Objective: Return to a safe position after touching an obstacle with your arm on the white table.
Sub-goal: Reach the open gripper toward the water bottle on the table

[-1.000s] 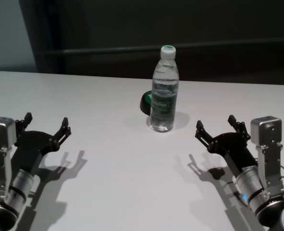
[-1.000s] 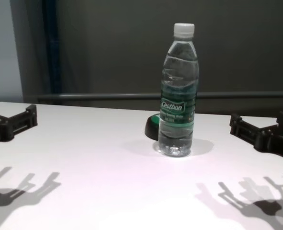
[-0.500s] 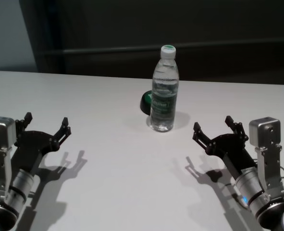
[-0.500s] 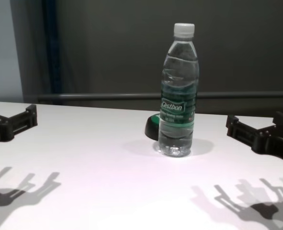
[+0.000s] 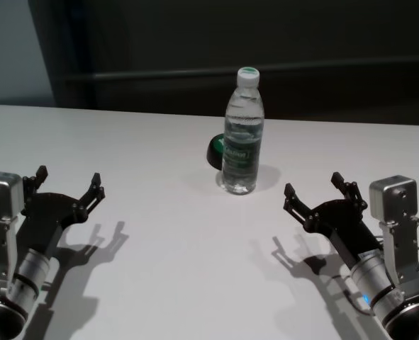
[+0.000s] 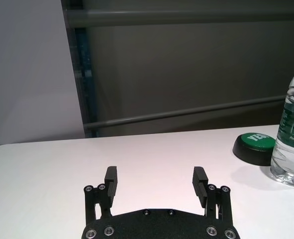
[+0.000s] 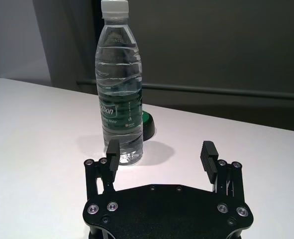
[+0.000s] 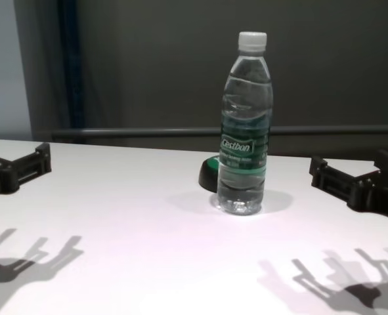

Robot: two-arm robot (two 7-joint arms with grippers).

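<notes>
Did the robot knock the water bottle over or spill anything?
No, nothing looks wrong. The bottle stands straight up on the white table with its cap on, and no water shows around it. A small green-topped dome sits just behind it. The left gripper and right gripper are both open, clear of the bottle.

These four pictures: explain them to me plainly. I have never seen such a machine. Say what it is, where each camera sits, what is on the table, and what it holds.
It is a robot with two arms. One camera looks down from its head, one from its chest, and one rides on each wrist. The left gripper and right gripper are black claws, both open and holding nothing, raised above the white table. An upright water bottle stands between them, untouched, with a small black-and-green dome just behind it.
</notes>
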